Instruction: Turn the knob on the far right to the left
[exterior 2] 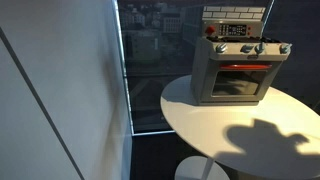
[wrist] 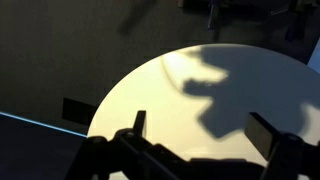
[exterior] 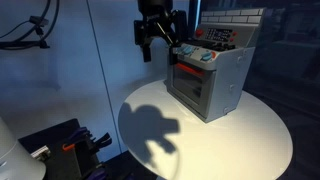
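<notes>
Round white worktop bears a toy stove; end effector hovers released, the knob apart, off to one side.

1. A round white table carries everything; its top is smooth and plain.
2. One grey toy stove stands upright directly on it.
3. The table's rim lies close behind the stove.
4. In front of the stove, a dark shadow crosses bare tabletop.

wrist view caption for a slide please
Open tool hovering over a round white table, its shadow cast across the tabletop
</notes>
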You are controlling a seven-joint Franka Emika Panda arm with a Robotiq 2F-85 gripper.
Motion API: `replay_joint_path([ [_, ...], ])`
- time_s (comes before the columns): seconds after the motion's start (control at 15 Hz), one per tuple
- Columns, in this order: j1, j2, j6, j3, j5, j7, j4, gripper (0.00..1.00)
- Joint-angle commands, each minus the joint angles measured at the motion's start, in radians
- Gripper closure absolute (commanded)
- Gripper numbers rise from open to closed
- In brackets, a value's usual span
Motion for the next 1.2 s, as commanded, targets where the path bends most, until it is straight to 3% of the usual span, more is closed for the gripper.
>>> replay_joint_path([
  [0.0,-0.002,0.0,-0.002,0.002,0.001,-0.001,0.002,0.0],
  [1.13,0.005,0.033,0.002,0.0,0.032,0.01,0.027,0.0],
])
